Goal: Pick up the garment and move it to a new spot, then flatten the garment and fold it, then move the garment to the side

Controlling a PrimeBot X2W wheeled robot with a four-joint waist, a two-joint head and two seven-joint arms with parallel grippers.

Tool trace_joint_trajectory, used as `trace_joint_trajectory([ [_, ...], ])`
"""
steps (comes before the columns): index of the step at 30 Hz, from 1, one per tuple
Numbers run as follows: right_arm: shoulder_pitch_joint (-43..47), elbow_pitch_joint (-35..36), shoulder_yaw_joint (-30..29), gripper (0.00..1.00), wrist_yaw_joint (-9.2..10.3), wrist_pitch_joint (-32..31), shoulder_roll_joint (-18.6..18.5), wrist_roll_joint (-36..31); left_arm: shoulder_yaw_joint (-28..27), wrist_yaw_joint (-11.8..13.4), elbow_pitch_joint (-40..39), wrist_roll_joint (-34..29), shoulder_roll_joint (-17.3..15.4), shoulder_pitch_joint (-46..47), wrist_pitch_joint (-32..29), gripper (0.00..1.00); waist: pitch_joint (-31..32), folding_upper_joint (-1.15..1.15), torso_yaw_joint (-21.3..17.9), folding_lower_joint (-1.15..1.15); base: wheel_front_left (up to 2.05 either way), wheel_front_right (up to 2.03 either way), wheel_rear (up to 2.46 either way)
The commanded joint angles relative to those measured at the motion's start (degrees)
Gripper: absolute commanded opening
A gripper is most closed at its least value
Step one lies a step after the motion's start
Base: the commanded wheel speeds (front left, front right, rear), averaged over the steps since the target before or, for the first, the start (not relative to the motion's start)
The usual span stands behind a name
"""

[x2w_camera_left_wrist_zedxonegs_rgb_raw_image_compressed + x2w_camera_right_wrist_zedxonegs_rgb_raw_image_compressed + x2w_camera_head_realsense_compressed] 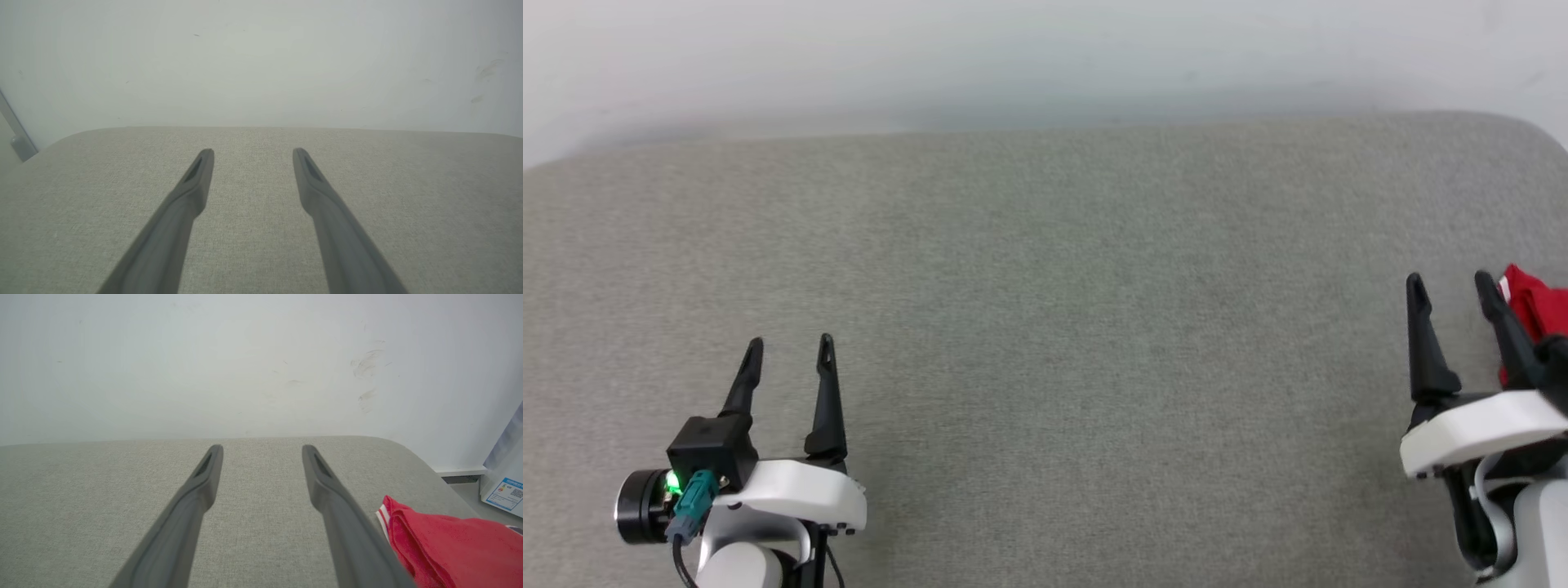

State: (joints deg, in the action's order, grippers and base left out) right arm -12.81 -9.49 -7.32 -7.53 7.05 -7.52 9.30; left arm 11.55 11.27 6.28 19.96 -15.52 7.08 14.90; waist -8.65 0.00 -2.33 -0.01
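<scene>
Red cloth, the garment [1542,310], lies bunched at the right end of the grey bench [1045,269]. The picture edge cuts most of it off. One dark finger of the right tool [1452,284] hides part; I cannot tell if they touch. The right tool and the left tool [791,347] both gape wide, holding nothing.

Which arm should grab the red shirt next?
Probably the right arm: its open jaws sit just beside the garment on the cushion, while the left arm is far off on the other side.
</scene>
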Motion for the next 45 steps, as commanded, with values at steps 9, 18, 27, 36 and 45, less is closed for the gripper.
trace_joint_trajectory([
  [9, 10.12, 10.92, 1.17, 1.0, 0.08, -4.11, 3.58, -1.36, -1.09, -0.11, 0.57, -1.0, 0.01, -4.38, 0.4, 1.0, 5.85, 0.0, 2.54, 0.01, 0.0, 0.0, 0.0],
  [18, 18.1, 17.25, 2.08, 1.0, 0.08, -7.17, 4.68, -1.79, -0.66, -0.36, 1.56, -0.75, -0.03, -7.58, 0.41, 1.0, 9.83, 0.0, 2.01, 0.01, 0.0, 0.0, 0.0],
  [27, 20.79, 19.87, 3.3, 1.0, 0.08, -9.01, 4.72, -1.55, -0.22, -0.86, 3.48, 0.26, -0.11, -8.13, 0.15, 1.0, 10.85, 0.0, 1.88, 0.01, 0.0, 0.0, 0.0],
  [36, 20.91, 20.67, 3.02, 1.0, 0.08, -9.69, 4.73, -1.58, 0.25, -0.97, 4.41, 0.59, 0.11, -7.28, 0.18, 1.0, 10.71, 0.0, 1.86, 0.01, 0.0, 0.0, 0.0],
  [45, 20.91, 21.07, 3.05, 1.0, 0.08, -10.03, 4.74, -1.82, 0.19, -1.27, 4.85, 1.04, -0.28, -6.38, 0.23, 1.0, 10.41, 0.0, 1.78, 0.01, 0.0, 0.0, 0.0],
])
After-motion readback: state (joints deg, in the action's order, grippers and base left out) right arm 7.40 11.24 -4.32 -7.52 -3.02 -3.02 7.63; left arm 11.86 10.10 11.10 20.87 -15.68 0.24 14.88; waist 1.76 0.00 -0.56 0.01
